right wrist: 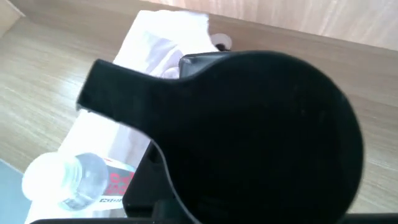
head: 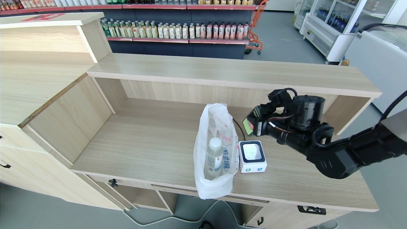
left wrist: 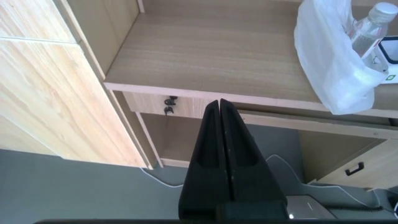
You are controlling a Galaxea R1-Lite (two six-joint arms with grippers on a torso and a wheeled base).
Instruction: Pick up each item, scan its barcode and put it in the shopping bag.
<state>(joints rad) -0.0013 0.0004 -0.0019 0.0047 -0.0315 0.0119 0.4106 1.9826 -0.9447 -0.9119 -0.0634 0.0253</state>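
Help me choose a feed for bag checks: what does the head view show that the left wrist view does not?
Head view adds: the right arm, raised over the counter to the right of the bag, and shelves of drink bottles behind. Left wrist view adds: the left claw, shut, raised in front of the counter. Both share: the shopping bag, the water bottle standing in it, and the wooden counter.

A shop: drink-stocked shelves, wooden checkout counter, glass-door fridge
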